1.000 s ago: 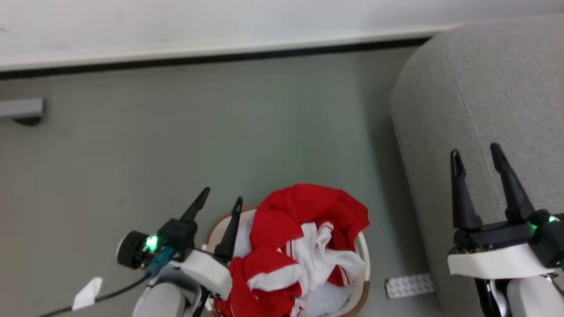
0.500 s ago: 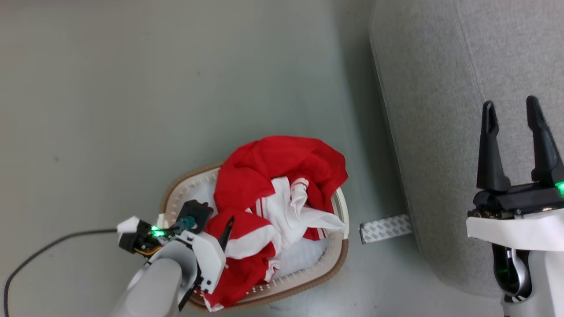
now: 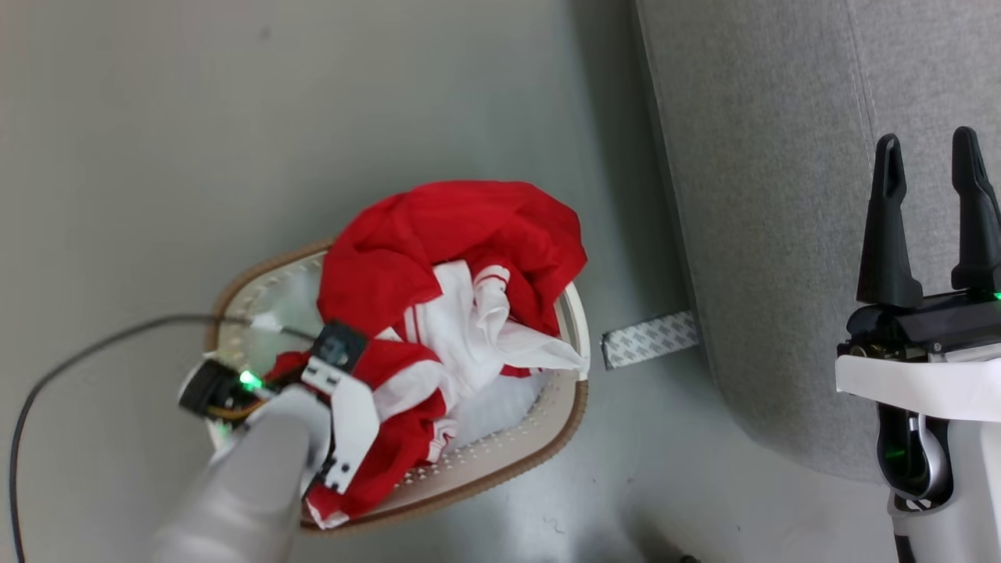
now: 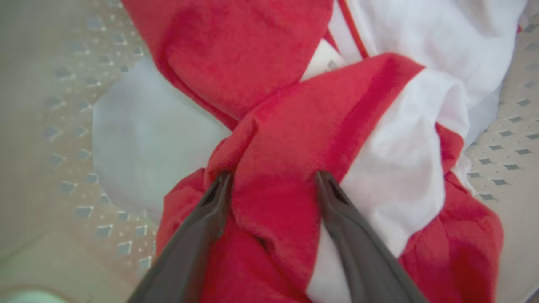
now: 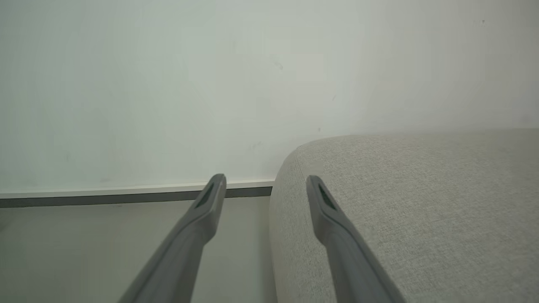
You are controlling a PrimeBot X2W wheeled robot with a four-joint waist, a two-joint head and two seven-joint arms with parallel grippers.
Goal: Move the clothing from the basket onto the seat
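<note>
The clothing (image 3: 453, 258) is a red and white heap that fills the basket (image 3: 547, 430) on the floor. My left arm (image 3: 266, 461) reaches down into the basket's near left side. In the left wrist view my left gripper (image 4: 271, 176) is open. Its fingertips press into the clothing (image 4: 278, 126) and straddle a raised red fold, with the holed basket wall (image 4: 505, 126) behind. My right gripper (image 3: 931, 152) stands open and holds nothing, over the edge of the grey seat (image 3: 782, 195). From the right wrist, the right gripper (image 5: 265, 181) points along the seat (image 5: 421, 202) toward the wall.
A plain white cloth (image 3: 493, 410) lies under the red garments, also seen as the white cloth (image 4: 139, 143). A patterned grey strip (image 3: 649, 340) lies on the floor between basket and seat. A black cable (image 3: 78, 344) trails left. A baseboard (image 5: 126, 193) runs along the wall.
The head camera has tilted down, so the whole picture shifted. My left gripper has dropped from beside the basket into it and onto the red clothing. The right gripper stays open.
</note>
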